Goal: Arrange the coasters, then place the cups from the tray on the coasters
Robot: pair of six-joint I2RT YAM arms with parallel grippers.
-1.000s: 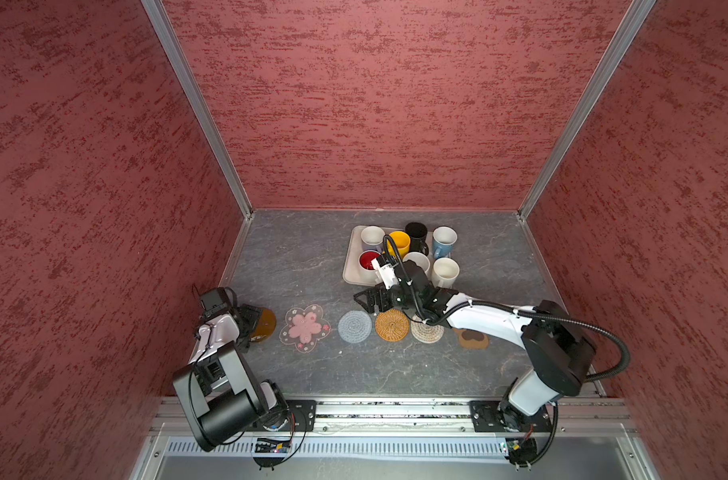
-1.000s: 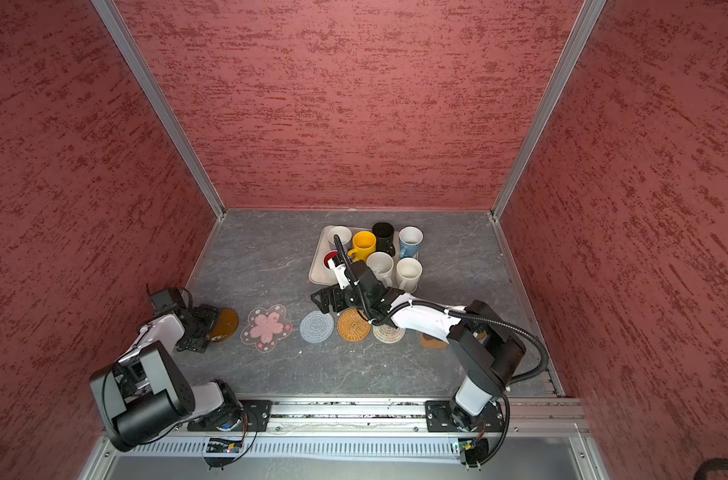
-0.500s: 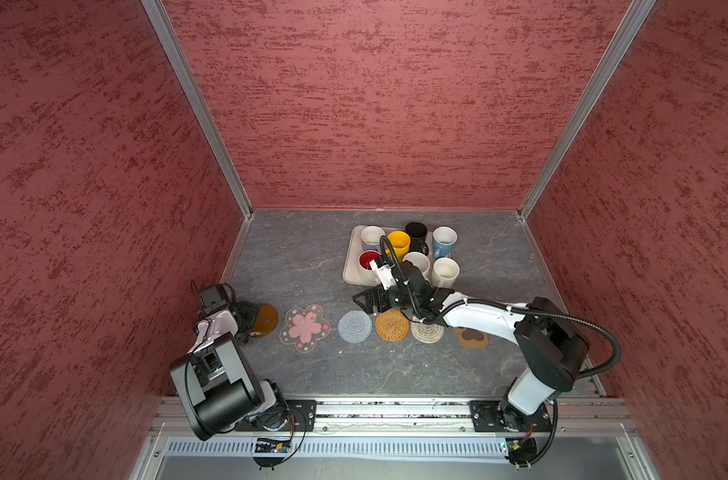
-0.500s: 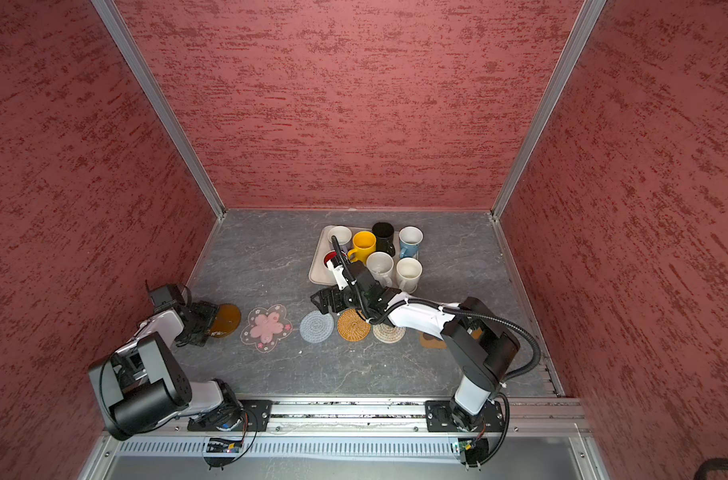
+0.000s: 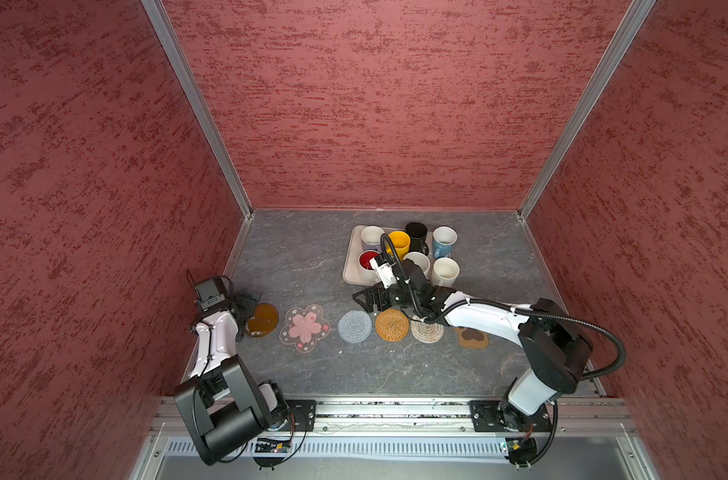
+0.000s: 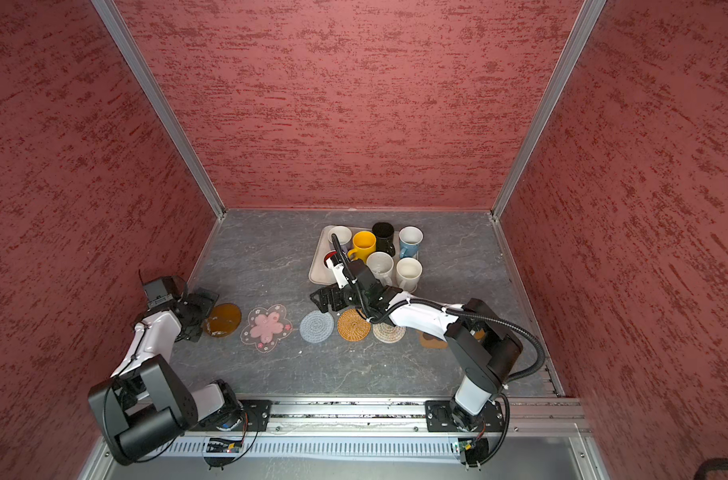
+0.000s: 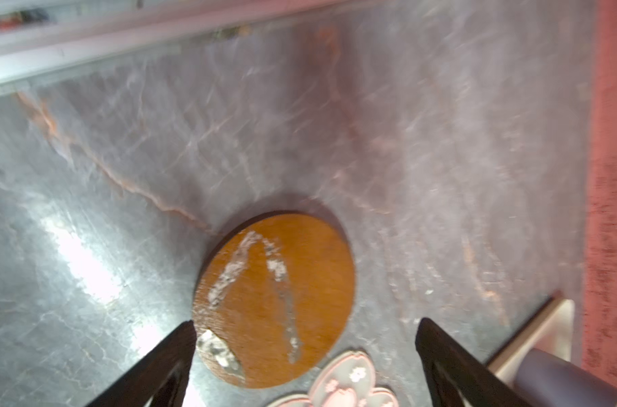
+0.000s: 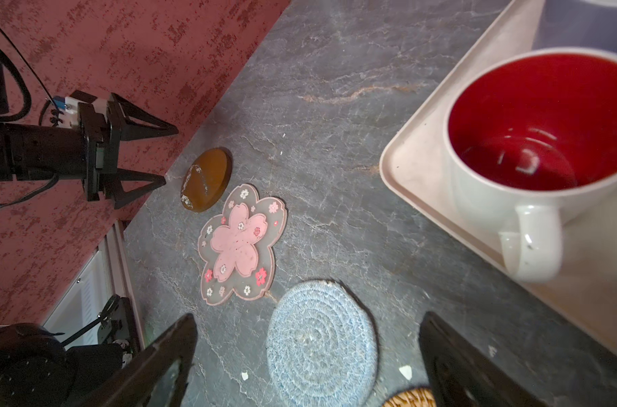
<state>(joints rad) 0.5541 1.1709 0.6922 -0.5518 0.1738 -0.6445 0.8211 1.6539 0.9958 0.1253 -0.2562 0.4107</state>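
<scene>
In both top views the coasters (image 5: 391,325) sit in a row parallel to the worktop's (image 5: 312,257) front edge, ready for the cups (image 5: 397,243) on the tray (image 5: 350,272) near its back edge; in the left wrist view the left gripper (image 7: 306,322) is spread, clear of the wooden disc (image 7: 275,299); in the right wrist view the right gripper (image 8: 309,317) is spread and faces the red-lined cup (image 8: 532,141), probably the next pick.

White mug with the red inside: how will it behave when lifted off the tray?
The white mug looks glazed and glossy, so it is probably rigid but slippery. It stands upright and wide-mouthed, so it is likely stable, though heavy for its size. Its handle juts out free, probably the surest grip.
</scene>
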